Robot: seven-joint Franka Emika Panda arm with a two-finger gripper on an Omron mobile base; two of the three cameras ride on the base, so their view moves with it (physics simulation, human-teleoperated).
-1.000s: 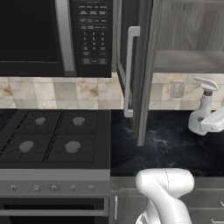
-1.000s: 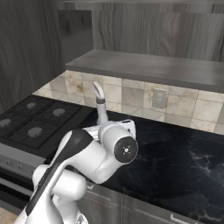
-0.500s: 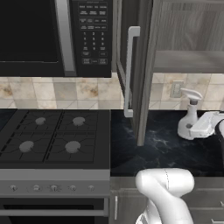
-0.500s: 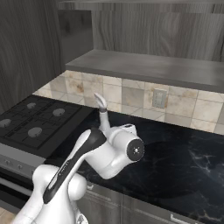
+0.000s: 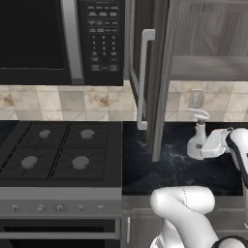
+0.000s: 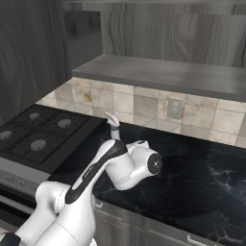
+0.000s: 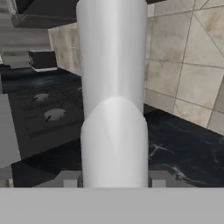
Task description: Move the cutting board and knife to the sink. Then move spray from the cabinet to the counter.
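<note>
Spray [image 5: 197,140] lower, nearer counter [image 5: 169,167]; gripper [image 7: 114,180] fingertips hidden

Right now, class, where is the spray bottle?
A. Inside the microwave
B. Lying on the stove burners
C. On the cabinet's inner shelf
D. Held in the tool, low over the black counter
D: the spray bottle sits upright in the tool, low over the counter, right of the open cabinet door and below its shelf; whether its base touches the counter cannot be told.

White rounded arm segments, black stripe along link, dark joint cap.
</note>
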